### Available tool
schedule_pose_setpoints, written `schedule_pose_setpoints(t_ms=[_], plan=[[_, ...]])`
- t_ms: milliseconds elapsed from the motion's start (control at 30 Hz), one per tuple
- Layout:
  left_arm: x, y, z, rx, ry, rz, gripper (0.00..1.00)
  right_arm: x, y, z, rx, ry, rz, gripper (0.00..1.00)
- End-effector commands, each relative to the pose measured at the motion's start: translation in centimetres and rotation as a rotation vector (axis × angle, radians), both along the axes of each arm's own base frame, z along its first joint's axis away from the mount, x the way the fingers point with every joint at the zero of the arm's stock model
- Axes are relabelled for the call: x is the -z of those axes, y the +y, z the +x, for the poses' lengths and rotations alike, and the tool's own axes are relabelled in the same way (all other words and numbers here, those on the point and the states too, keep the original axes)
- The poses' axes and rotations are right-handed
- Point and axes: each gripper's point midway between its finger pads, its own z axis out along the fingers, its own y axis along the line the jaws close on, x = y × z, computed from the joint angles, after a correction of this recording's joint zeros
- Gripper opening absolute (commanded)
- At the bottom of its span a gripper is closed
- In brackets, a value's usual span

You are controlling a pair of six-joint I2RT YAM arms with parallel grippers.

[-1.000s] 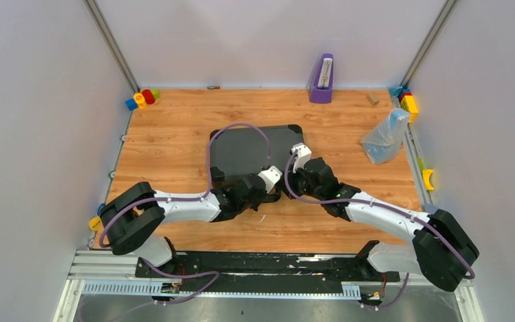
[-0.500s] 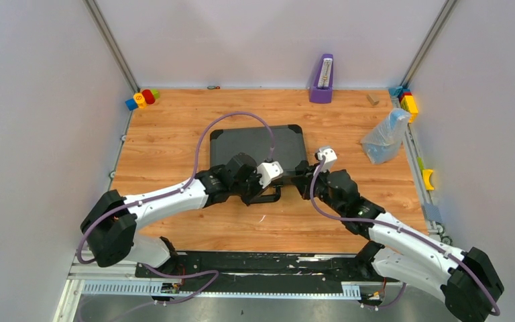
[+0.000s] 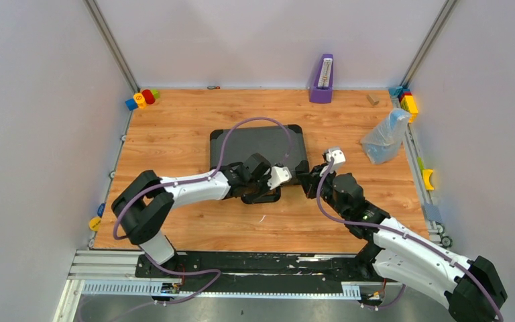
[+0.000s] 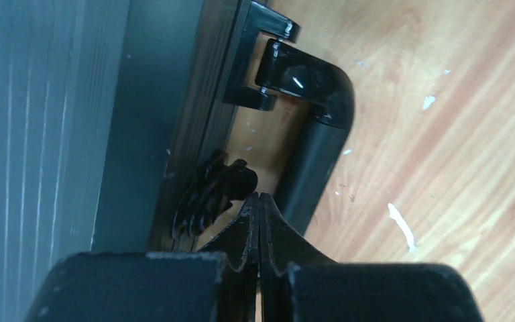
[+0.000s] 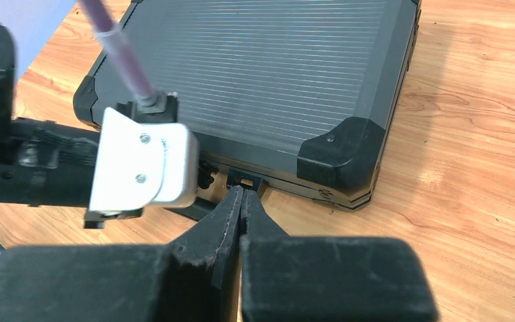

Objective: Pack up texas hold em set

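Note:
The black briefcase [image 3: 258, 144] lies closed and flat on the wooden table; its ribbed lid also shows in the right wrist view [image 5: 261, 74] and in the left wrist view [image 4: 47, 114]. Its handle [image 4: 315, 144] lies on the wood along the near side. My left gripper [image 4: 259, 196] is shut and empty, its tips between the handle and a black latch [image 4: 211, 191] on the case's front edge. My right gripper [image 5: 241, 191] is shut and empty, its tips in the air by the case's near right corner. Chips and card decks are out of view.
A purple metronome [image 3: 321, 79] stands at the back. A clear plastic bag [image 3: 385, 136] lies to the right of the case. Coloured toy blocks sit at the back left [image 3: 141, 98] and back right [image 3: 408, 100] corners. The left wrist camera housing [image 5: 144, 161] is close to my right gripper.
The lid still lies shut and flat. The left gripper is still at the case's near front edge; the right has moved back toward its own side.

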Motion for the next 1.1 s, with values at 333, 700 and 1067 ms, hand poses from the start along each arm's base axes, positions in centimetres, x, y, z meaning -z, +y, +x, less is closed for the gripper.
schedule_pose_setpoints(t_ms=[333, 700, 1067], plan=[[-0.2, -0.5, 2.2, -0.007, -0.098, 0.016, 0.0, -1.3, 0.0, 0.2, 0.021, -0.034, 0.051, 0.0], [1.7, -0.5, 1.5, 0.061, -0.153, 0.106, 0.0, -1.6, -0.4, 0.1, 0.031, -0.048, 0.063, 0.0], [5.2, -1.1, 1.2, 0.084, -0.123, 0.256, 0.0, -2.0, -0.9, 0.0, 0.051, -0.066, 0.082, 0.0]])
